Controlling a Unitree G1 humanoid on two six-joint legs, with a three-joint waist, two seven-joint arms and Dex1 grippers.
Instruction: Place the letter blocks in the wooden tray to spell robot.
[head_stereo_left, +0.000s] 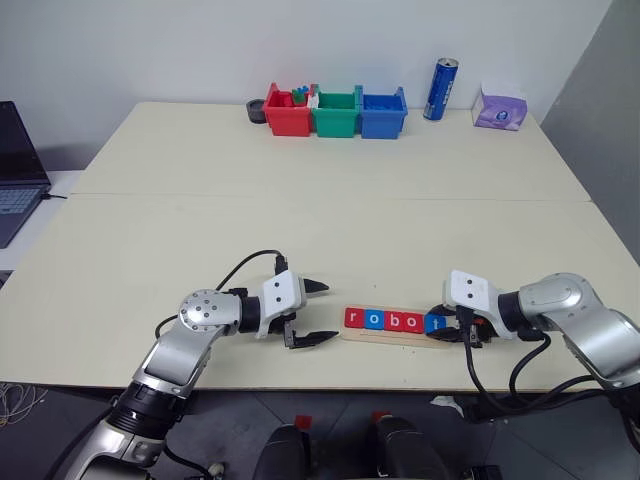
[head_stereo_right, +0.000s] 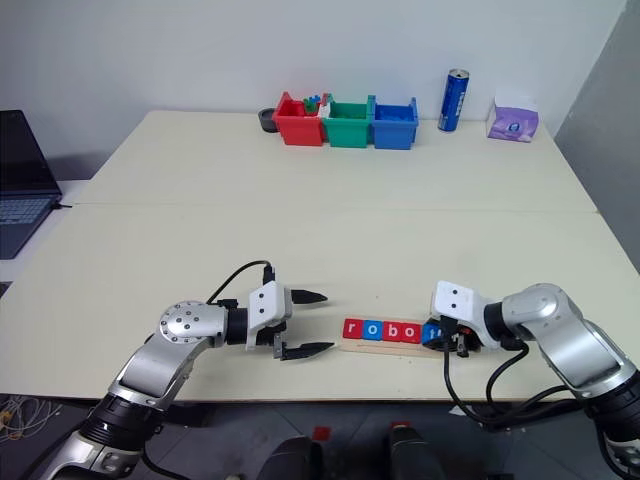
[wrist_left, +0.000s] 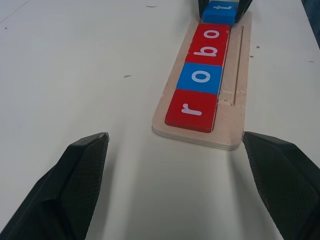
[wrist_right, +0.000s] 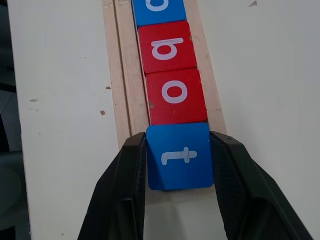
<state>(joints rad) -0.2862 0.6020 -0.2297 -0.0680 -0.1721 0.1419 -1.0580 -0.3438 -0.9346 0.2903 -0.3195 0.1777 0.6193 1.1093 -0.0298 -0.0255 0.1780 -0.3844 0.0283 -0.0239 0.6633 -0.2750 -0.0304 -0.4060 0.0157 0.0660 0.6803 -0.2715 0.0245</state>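
The wooden tray (wrist_left: 237, 95) holds r, o, b, o; the right tool (wrist_right: 178, 152) grips the t block (wrist_right: 178, 156).

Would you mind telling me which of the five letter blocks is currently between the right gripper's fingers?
The blue t block, at the right end of the wooden tray. The right gripper is shut on it; the r, o, b and o blocks lie free.

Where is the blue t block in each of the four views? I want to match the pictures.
Left eye view: t block at the tray's right end, in the right gripper.
Right eye view: same end of the tray, partly hidden by that gripper.
Left wrist view: top edge, far end of the row.
Right wrist view: lower centre, between the black fingers.
Shared landmark: the wooden tray.
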